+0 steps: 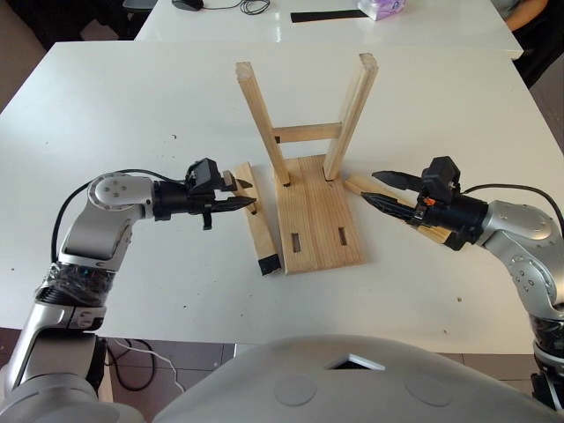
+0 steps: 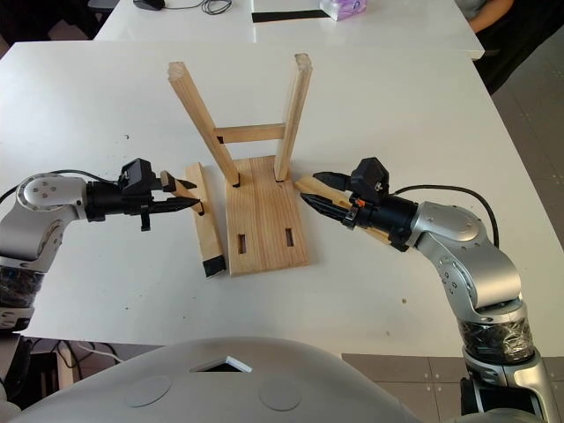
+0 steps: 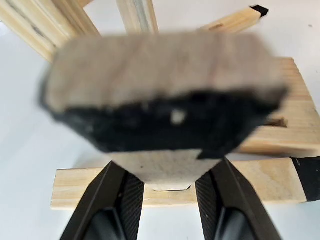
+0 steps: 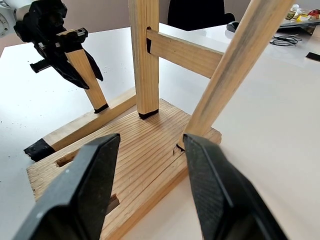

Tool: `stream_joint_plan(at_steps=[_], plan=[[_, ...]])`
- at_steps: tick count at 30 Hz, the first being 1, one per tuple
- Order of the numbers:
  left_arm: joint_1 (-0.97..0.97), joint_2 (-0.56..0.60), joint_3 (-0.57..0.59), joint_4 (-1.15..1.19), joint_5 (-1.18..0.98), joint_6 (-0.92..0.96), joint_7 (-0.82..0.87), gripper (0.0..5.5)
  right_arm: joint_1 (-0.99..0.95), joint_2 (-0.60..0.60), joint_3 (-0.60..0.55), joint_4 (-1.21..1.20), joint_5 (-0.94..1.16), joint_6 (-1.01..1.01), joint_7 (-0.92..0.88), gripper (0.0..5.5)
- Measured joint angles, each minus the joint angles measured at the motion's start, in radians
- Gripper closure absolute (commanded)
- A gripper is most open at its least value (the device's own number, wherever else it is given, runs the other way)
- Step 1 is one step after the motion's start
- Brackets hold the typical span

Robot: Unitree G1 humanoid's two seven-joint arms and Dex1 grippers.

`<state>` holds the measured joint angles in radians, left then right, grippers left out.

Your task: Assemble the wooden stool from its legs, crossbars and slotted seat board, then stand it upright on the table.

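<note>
left end effector around blurred close-up crossbar

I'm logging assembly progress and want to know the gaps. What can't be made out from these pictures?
Left wrist view: the wooden piece held in the left gripper sits blurred against the lens, hiding most of the seat board.
Head views: the right gripper and its arm cover most of the wood part beneath, so its length is unclear.
Right wrist view: both upright legs are cut off by the top edge.
</note>
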<state>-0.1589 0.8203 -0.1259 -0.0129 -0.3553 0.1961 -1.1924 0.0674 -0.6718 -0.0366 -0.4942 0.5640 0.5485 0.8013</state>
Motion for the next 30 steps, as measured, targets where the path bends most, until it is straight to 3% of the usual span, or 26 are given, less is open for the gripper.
stream_joint_plan(at_steps=[9,26,27,30], plan=[[0.01,0.073,0.027,0.009,-0.006,0.004,-0.052,4.19,0.034,0.003,0.0,-0.014,-0.017,-0.005,-0.016,3.18],[0.014,0.107,0.072,0.01,-0.017,0.07,-0.074,4.19,0.042,0.01,0.01,-0.022,-0.035,-0.026,-0.031,3.18],[0.013,0.106,0.064,0.011,0.002,0.034,-0.069,3.83,0.043,0.01,0.012,-0.022,-0.037,-0.028,-0.032,3.18],[0.022,0.075,0.027,0.039,0.09,-0.027,-0.021,3.41,0.044,0.011,0.027,-0.022,-0.046,-0.03,-0.033,3.18]])
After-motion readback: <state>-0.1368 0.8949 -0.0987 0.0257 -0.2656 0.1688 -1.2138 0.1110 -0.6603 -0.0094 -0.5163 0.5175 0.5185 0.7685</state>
